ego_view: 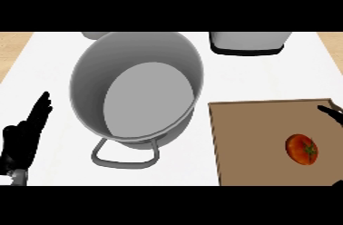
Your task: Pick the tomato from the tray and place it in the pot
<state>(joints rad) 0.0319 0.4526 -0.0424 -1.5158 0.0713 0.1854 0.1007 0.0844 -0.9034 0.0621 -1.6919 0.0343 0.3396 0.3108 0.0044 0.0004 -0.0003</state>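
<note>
Tomato (302, 149) sits on the brown tray (248, 142), toward its right side, nothing touching it yet, so the pick hasn't happened. Pot (137, 90) is just left of the tray, mouth wide open with nothing inside, so I'd guess it's parked there for a short carry. Left hand (23, 140) rests at the left edge, fingers straight and up, holding nothing. Right hand (332, 113) barely pokes in at the right edge over the tray; can't tell what its fingers are doing. Grey container (248, 41) sits up top.

Matt grey metal pot (87, 79), brown wood-like tray (254, 129), glossy tomato (302, 149)
</note>
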